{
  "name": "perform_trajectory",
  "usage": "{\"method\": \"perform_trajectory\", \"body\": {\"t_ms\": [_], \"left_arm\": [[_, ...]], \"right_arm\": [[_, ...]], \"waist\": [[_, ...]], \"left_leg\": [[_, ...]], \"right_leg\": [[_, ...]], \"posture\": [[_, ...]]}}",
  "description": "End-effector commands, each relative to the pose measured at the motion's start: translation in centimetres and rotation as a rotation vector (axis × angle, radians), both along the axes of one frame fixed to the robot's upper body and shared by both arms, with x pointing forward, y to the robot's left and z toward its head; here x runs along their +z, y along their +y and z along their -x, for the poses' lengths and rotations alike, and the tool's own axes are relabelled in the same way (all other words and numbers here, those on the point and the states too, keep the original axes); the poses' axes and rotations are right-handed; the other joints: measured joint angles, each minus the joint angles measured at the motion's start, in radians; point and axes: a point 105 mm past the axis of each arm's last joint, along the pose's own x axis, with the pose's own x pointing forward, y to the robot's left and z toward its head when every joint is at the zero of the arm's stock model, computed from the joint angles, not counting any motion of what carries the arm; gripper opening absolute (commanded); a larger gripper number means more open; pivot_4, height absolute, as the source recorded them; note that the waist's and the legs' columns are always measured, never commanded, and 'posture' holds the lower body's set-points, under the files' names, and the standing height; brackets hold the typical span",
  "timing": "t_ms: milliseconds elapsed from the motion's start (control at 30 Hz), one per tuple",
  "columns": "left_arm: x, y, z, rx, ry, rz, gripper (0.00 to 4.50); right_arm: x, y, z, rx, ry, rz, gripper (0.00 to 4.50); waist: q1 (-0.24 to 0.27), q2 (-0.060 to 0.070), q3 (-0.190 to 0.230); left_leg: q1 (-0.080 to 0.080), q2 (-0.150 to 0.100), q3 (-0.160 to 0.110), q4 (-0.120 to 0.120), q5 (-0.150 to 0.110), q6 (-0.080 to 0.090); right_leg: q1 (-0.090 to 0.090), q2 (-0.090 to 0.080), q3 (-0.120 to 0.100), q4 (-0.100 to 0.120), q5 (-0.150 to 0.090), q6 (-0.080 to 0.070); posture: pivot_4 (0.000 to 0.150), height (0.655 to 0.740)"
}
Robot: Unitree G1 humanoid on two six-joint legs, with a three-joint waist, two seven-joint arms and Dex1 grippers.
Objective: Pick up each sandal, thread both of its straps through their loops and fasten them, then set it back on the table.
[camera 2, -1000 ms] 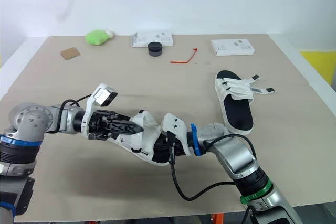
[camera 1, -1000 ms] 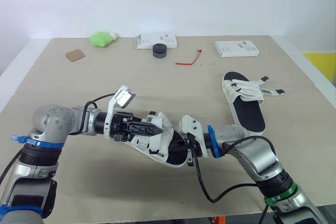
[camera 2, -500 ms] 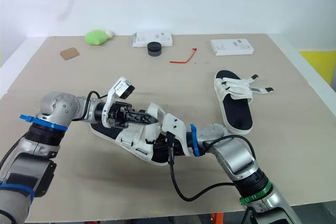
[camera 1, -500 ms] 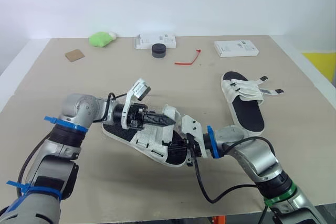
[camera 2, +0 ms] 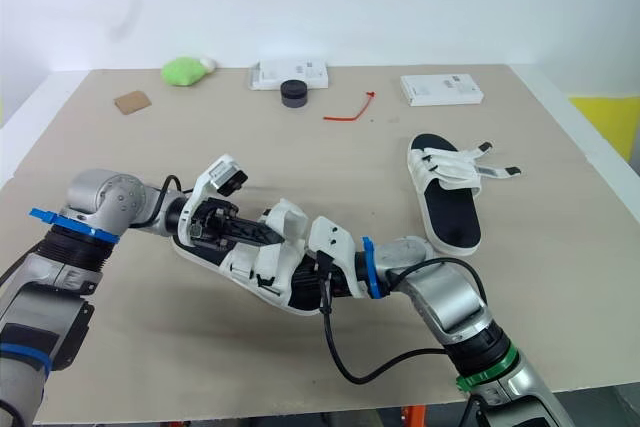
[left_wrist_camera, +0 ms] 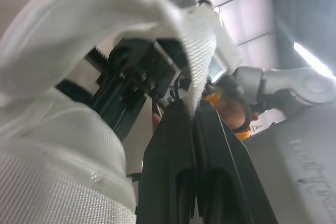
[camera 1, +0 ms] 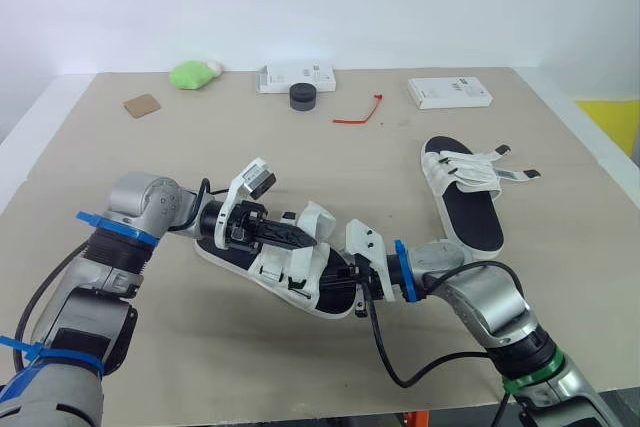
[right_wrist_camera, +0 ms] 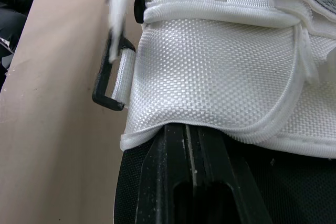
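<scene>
Left gripper pinches the near sandal's white strap. Right gripper, fingers together, sits under its upper. Second sandal lies at 2 o'clock, straps loose.

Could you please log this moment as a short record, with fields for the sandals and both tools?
near sandal: held between both tools, white upper facing up
left tool: shut on a white strap of the near sandal
right tool: shut on the near sandal, at the edge of its upper
far sandal: flat on the table, strap ends splayed sideways, untouched
</scene>
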Motion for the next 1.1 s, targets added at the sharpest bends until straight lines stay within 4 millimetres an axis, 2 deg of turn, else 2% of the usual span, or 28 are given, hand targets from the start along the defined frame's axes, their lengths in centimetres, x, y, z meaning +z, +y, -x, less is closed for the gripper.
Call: {"method": "perform_trajectory", "body": {"t_ms": [33,367,500,733,1100], "left_arm": [[-0.3,-0.1,0.1,-0.017,-0.028,-0.016,0.04],[0.3,-1.2,-1.0,-0.015,-0.057,0.013,0.04],[1.1,-1.1,-0.8,-0.03,-0.037,0.034,0.04],[0.8,-0.3,-0.2,-0.039,0.003,0.008,0.04],[0.2,-0.7,0.6,-0.055,0.046,-0.005,0.04]], "right_arm": [[-1.9,0.2,0.8,0.009,0.073,0.038,0.0],[-1.9,0.1,0.6,0.002,0.066,0.042,0.0],[-1.9,0.0,0.6,0.001,0.065,0.045,0.0],[-1.9,0.0,0.6,0.004,0.065,0.046,0.0],[-2.0,0.0,0.5,0.003,0.063,0.045,0.0]], "waist": [[0.0,0.0,0.0],[0.0,0.0,0.0],[-0.001,0.0,0.0],[-0.001,0.0,0.0],[-0.001,0.0,0.0]], "left_leg": [[0.0,0.0,0.0,0.0,0.0,0.0],[0.0,0.0,0.0,0.0,0.0,0.0],[0.0,0.0,0.0,0.0,0.0,0.0],[0.0,0.0,0.0,0.0,0.0,0.0],[0.0,0.0,0.0,0.0,0.0,0.0]], "right_leg": [[0.0,0.0,0.0,0.0,0.0,0.0],[0.0,0.0,0.0,0.0,0.0,0.0],[0.0,0.0,0.0,0.0,0.0,0.0],[0.0,0.0,0.0,0.0,0.0,0.0],[0.0,0.0,0.0,0.0,0.0,0.0]], "posture": [[0.15,0.74],[0.15,0.74],[0.15,0.74],[0.15,0.74],[0.15,0.74]]}}
